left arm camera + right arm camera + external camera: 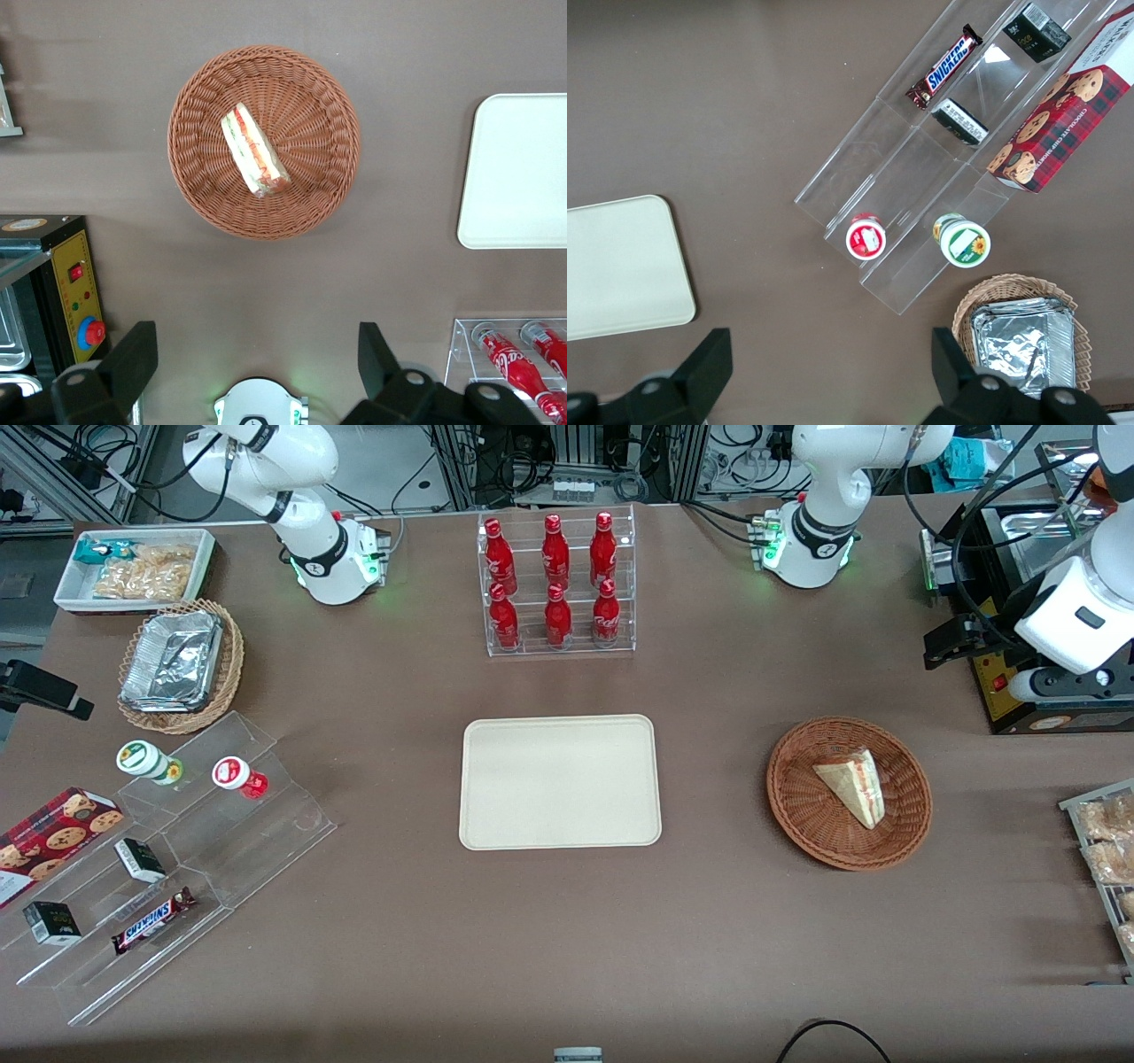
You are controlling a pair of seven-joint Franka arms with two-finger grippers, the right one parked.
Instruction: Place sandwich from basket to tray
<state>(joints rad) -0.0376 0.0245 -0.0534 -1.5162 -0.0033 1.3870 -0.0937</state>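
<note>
The sandwich [852, 786] lies on its side in the round reddish-brown wicker basket [788, 779], toward the working arm's end of the table. Its red and green filling shows in the left wrist view [254, 150], where the basket [310, 115] is seen from high above. The cream-beige tray [560, 781] sits bare at the table's middle and also shows in the left wrist view [518, 168]. My left gripper [959, 643] hangs high above the table, farther from the front camera than the basket. It is open and empty, with its fingers [133, 363] spread wide.
A clear rack of red bottles [556, 584] stands farther from the front camera than the tray. A black box with a yellow panel [1019, 700] sits under the gripper. A wire rack of snacks [1107, 850] lies at the working arm's end. An acrylic stepped shelf [177, 850] lies toward the parked arm's end.
</note>
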